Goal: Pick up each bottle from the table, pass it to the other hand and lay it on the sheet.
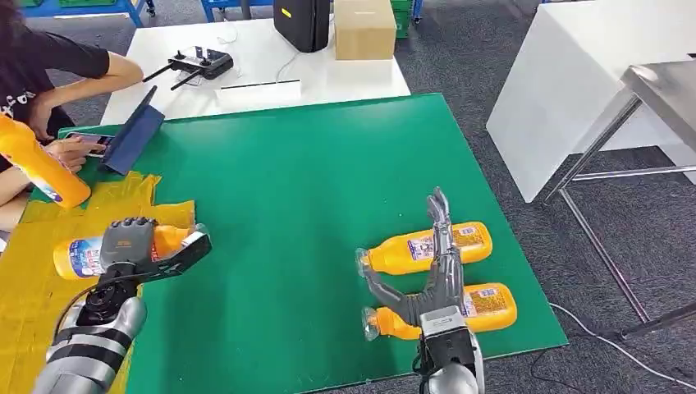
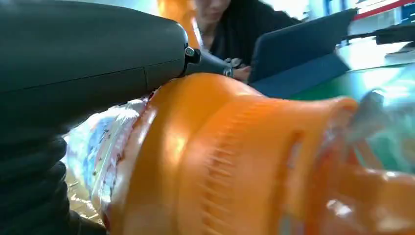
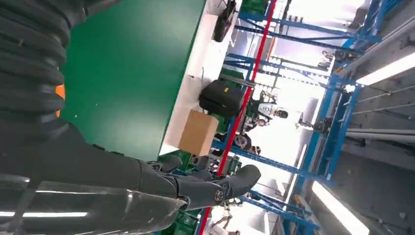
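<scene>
Left hand (image 1: 131, 242) fingers wrapped round one bottle (image 1: 82, 254) over the yellow sheet (image 1: 33, 287), right hand (image 1: 439, 275) fingers spread, nothing held, above two bottles (image 1: 472, 242) lain on the green tabletop (image 1: 295, 180), fourth bottle (image 1: 37, 164) standing near a person (image 1: 41, 74).
</scene>
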Tool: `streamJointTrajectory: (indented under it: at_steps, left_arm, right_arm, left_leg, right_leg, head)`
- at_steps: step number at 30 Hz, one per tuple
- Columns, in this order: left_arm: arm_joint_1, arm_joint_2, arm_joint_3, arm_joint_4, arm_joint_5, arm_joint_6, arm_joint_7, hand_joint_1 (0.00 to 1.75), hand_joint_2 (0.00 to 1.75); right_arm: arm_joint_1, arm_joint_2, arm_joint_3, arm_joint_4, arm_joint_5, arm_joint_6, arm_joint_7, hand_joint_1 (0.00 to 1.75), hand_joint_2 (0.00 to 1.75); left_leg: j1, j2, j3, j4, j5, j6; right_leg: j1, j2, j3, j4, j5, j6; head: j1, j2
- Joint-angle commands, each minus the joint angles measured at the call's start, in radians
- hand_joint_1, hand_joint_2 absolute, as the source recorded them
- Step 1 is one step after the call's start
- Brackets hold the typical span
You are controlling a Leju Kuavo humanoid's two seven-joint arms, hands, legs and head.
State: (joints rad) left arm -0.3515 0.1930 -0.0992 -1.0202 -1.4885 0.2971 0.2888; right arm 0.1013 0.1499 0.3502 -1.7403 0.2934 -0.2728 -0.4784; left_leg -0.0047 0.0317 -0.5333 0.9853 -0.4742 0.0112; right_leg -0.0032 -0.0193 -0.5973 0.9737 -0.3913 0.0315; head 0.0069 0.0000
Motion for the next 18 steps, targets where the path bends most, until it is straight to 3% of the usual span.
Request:
streamJointTrajectory:
  at_steps: [1,18]
  left_arm:
    - [-0.084,-0.039,0.073,0.188,0.01,0.021,-0.005,0.0,1.75]
    - [-0.087,-0.066,0.086,0.226,0.102,0.008,-0.095,0.0,1.75]
  right_arm:
    - [-0.049,-0.012,0.017,0.048,-0.001,-0.006,0.012,0.0,1.75]
    - [-0.054,-0.016,0.017,0.059,-0.001,-0.016,0.023,0.0,1.75]
  left_leg:
    - [0.001,-0.003,0.002,0.0,0.0,-0.001]
    - [0.002,-0.004,0.003,0.0,0.0,-0.001]
  right_leg:
    - [0.001,0.0,0.003,-0.001,0.0,0.0]
    - [0.001,0.0,0.004,-0.001,-0.001,0.0]
  head:
    - [0.0,0.0]
    - [0.0,0.0]
